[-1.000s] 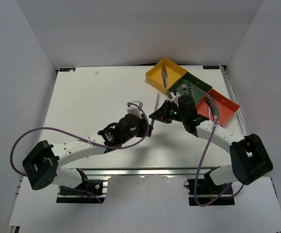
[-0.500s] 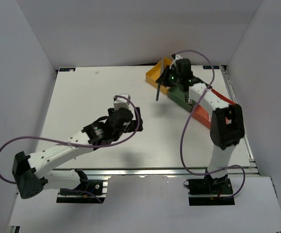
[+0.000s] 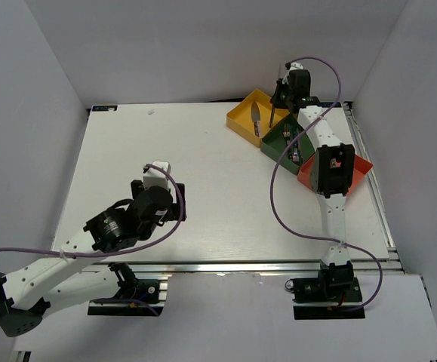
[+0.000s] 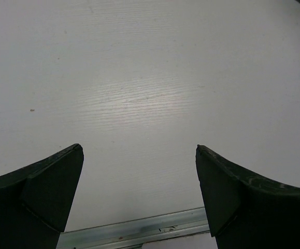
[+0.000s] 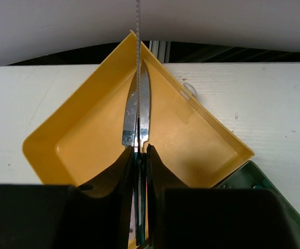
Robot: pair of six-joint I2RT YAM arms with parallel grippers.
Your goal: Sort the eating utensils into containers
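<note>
The containers stand in a row at the far right: a yellow tray (image 3: 244, 119), a dark green tray (image 3: 277, 143) and a red-orange tray (image 3: 360, 167). My right gripper (image 3: 281, 93) hangs over the yellow tray (image 5: 201, 119), shut on a teal-handled knife (image 5: 138, 52) held edge-on with its blade pointing away. Under it, a knife blade lies in the yellow tray. Several utensils (image 3: 294, 145) rest in the green tray. My left gripper (image 3: 173, 205) is over bare table at the near left; in the left wrist view the left gripper (image 4: 139, 150) is open with nothing between its fingers.
The right arm's links (image 3: 331, 170) cover part of the red-orange tray. A purple cable (image 3: 275, 188) loops over the table's right half. White walls enclose the table; a metal rail (image 4: 139, 228) runs along its near edge.
The left gripper opened, let go of the knife and drew back toward the near left. The right arm carried the knife from mid-table out to the yellow tray.
</note>
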